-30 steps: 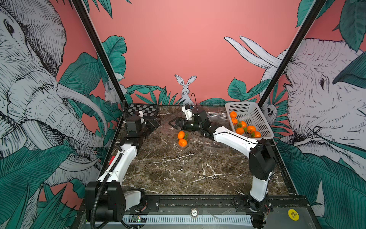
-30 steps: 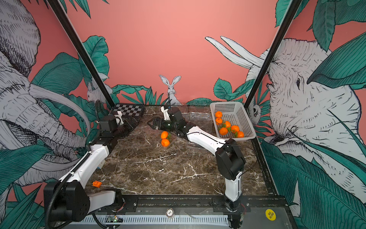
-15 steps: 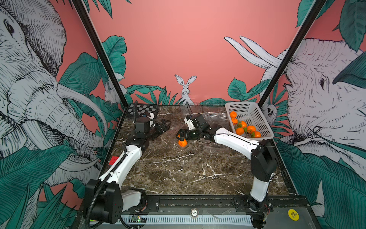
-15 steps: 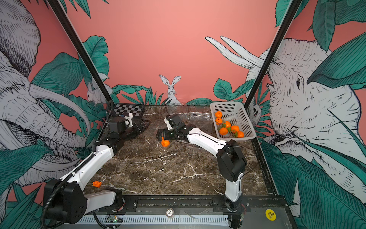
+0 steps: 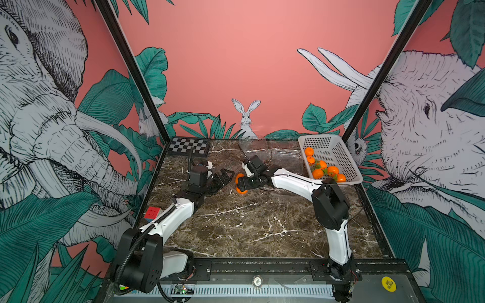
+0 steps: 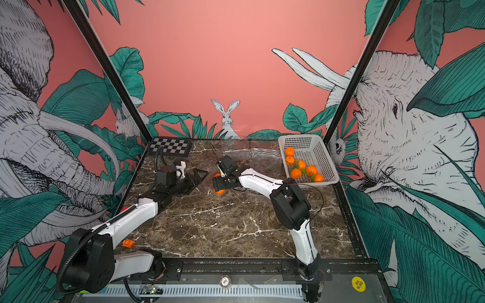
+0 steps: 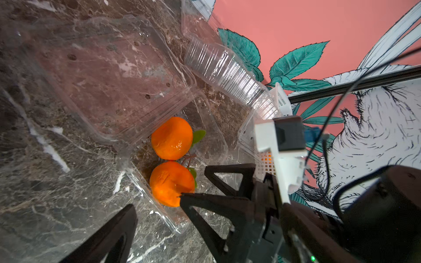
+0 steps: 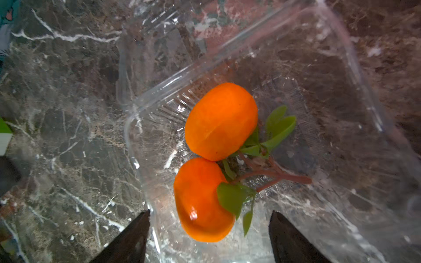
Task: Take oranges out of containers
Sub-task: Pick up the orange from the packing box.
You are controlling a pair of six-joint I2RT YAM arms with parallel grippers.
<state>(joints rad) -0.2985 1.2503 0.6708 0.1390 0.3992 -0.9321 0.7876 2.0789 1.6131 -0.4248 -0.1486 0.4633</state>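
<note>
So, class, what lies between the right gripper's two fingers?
One orange, lying beside a second orange in the open clear container. The right wrist view shows it between the spread fingers of the right gripper.

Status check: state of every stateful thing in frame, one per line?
front container, lid open, not yet emptied
nearer orange, in container, between right fingers, not gripped
farther orange, in container, untouched
basket, holding six oranges
back containers, look empty
left gripper, open, holding nothing
right gripper, open, straddling nearer orange
</note>
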